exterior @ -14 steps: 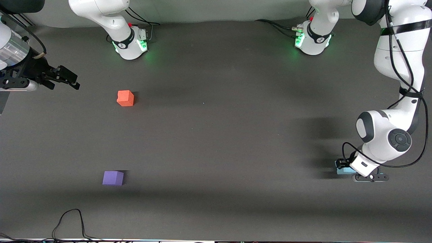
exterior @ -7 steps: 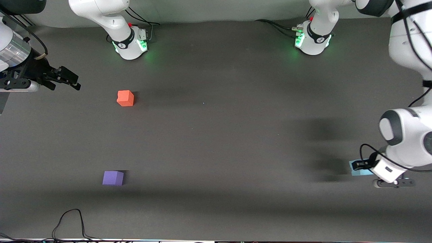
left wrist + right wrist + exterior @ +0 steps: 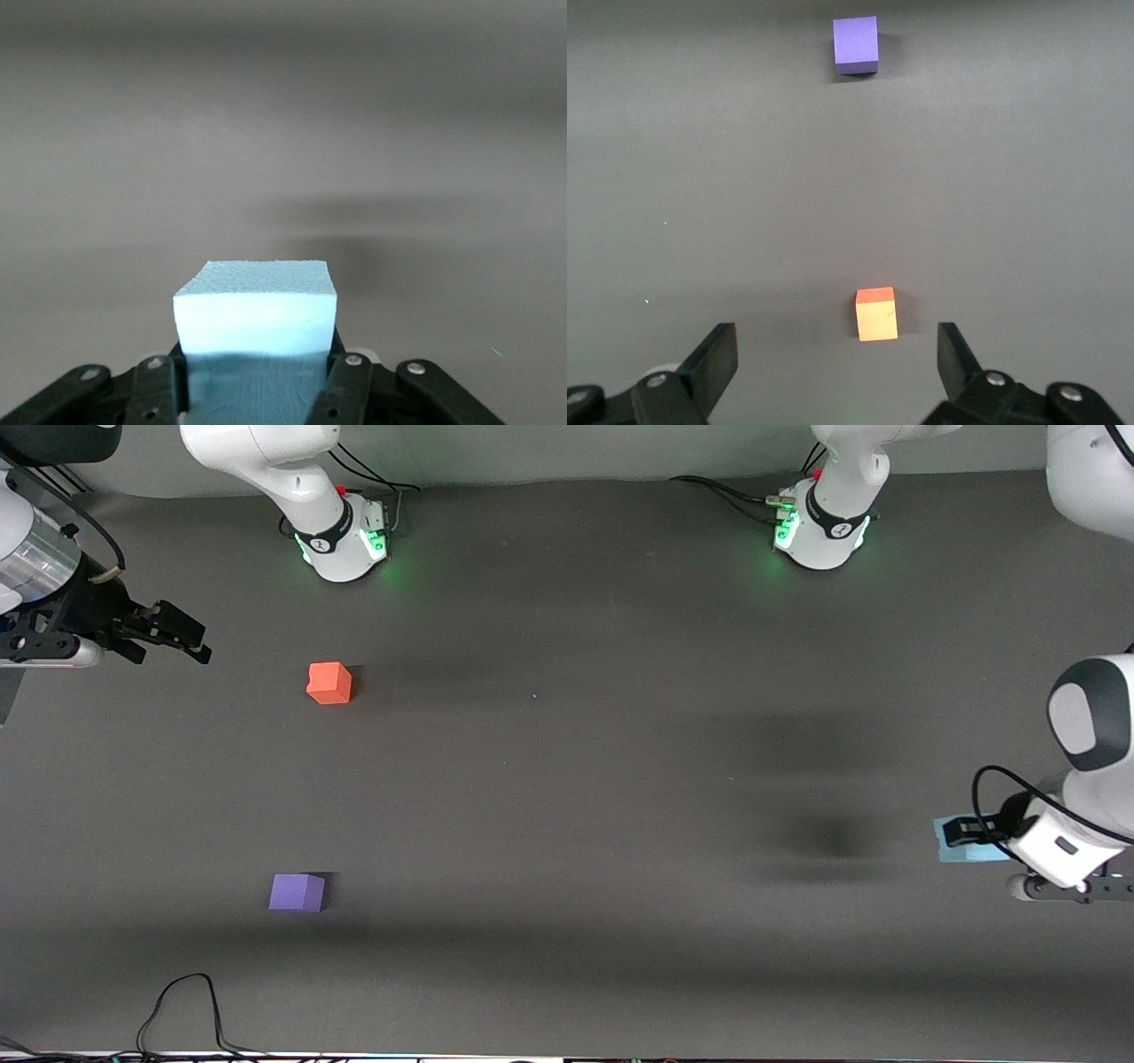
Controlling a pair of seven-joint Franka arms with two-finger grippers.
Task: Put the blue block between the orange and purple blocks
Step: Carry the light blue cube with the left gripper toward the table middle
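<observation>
Left wrist view shows the blue block point(image 3: 255, 305) clamped between the two black fingers point(image 3: 347, 390) of the left gripper point(image 3: 257, 390), one finger pressed against each side face, the cube's pale top face and its front face standing clear of the fingertips. Under it lies only the dark grey table point(image 3: 283, 133), with a soft shadow on the mat well apart from the cube, so the block is off the surface. In the front view the blue block point(image 3: 961, 850) shows as a light sky-blue patch partly covered by the black fingers of the left gripper point(image 3: 970, 834), held in the air over the table's edge at the left arm's end. The orange block point(image 3: 330, 683) sits on the table point(image 3: 567, 779) toward the right arm's end, and the purple block point(image 3: 297, 892) sits nearer to the front camera than the orange one, the two well apart with bare mat between them. Both lie well apart from the held cube. The right arm waits, its right gripper point(image 3: 182, 638) hanging over the table's edge at its own end, near the orange block. In the right wrist view the right gripper point(image 3: 837, 354) has its fingers point(image 3: 713, 354) spread wide and holds nothing, with the orange block point(image 3: 876, 313) between the fingertips' lines on the mat below and the purple block point(image 3: 856, 44) farther off.
</observation>
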